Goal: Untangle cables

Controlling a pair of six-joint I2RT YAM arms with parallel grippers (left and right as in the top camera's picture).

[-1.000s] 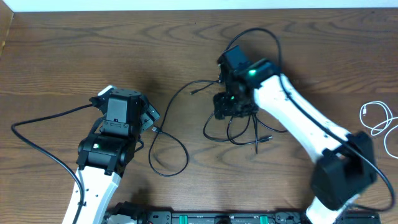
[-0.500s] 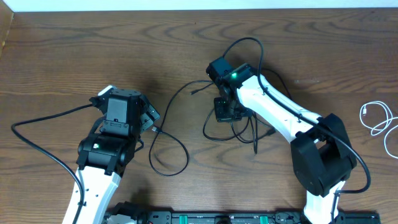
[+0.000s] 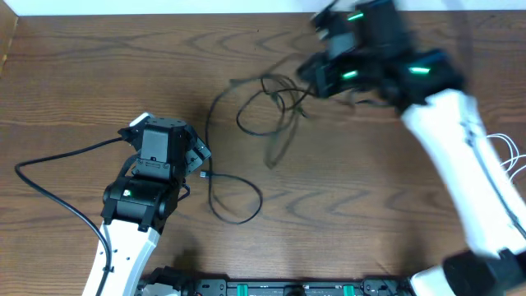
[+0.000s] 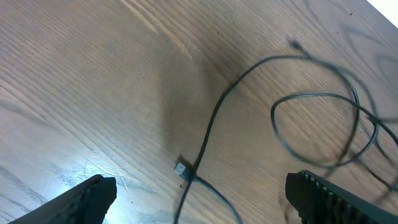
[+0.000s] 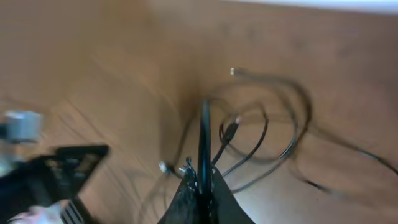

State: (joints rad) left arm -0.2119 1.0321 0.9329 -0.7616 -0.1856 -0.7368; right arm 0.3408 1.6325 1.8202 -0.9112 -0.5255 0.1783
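Observation:
My right gripper [image 3: 316,76] is shut on a black cable [image 5: 203,134], which stands pinched between its fingers [image 5: 200,194]. It holds the cord up near the far edge of the table, and the picture there is blurred. Below it the black cables [image 3: 271,107] trail in loose, crossing loops. One black cord runs down to a loop [image 3: 238,201] near my left gripper [image 3: 200,159]. That gripper [image 4: 202,208] is open above a small plug end [image 4: 182,169] and holds nothing. The white cable [image 3: 516,156] lies at the right edge, partly hidden by the right arm.
A thick black wire [image 3: 57,177] from the left arm curves over the table at the left. The table's far edge [image 3: 164,15] runs close behind the right gripper. A rail with fittings [image 3: 288,288] lines the front edge.
The right gripper has shut on a black cable and swung up and toward the far edge, pulling the tangle away from the table's middle and stretching it. The left arm has not moved.

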